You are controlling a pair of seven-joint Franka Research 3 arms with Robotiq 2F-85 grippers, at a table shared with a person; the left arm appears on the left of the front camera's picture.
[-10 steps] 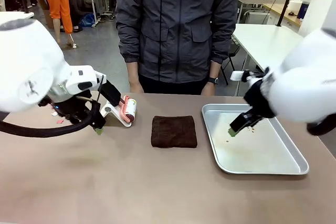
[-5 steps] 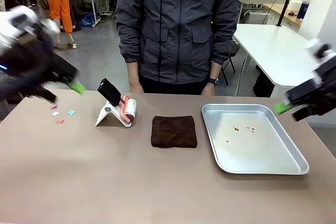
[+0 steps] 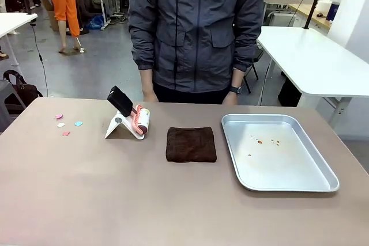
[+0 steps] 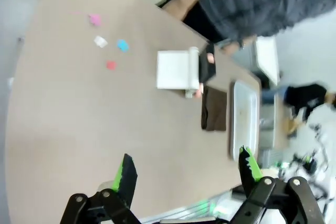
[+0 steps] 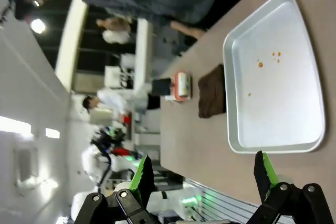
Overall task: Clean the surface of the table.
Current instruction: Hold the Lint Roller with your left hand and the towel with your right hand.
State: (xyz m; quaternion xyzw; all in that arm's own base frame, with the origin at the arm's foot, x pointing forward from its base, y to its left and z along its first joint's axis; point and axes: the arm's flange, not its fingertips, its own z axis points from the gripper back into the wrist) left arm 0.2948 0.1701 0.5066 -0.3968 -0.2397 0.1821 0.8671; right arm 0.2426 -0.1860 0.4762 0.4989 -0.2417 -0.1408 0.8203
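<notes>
The brownish-taupe table (image 3: 115,200) carries a few small pink, white and blue paper bits (image 3: 68,125) at its far left. A lint roller (image 3: 130,119) with a black handle rests in its white stand. A dark brown folded cloth (image 3: 191,144) lies at the middle. My left gripper (image 4: 186,166) hangs open high above the table (image 4: 79,129), holding nothing, with the paper bits (image 4: 107,51) far below. My right gripper (image 5: 202,167) is also open and empty, well above the silver tray (image 5: 227,77).
The silver tray (image 3: 323,185) on the right holds a few reddish crumbs (image 3: 265,141). A person in a dark jacket (image 3: 196,33) stands at the far edge, hands down behind the table. A white table (image 3: 311,56) stands at the back right.
Both arms have pulled up and away from the table and left the front view. The left was by the lint roller, the right over the tray. Nothing on the table moved.
</notes>
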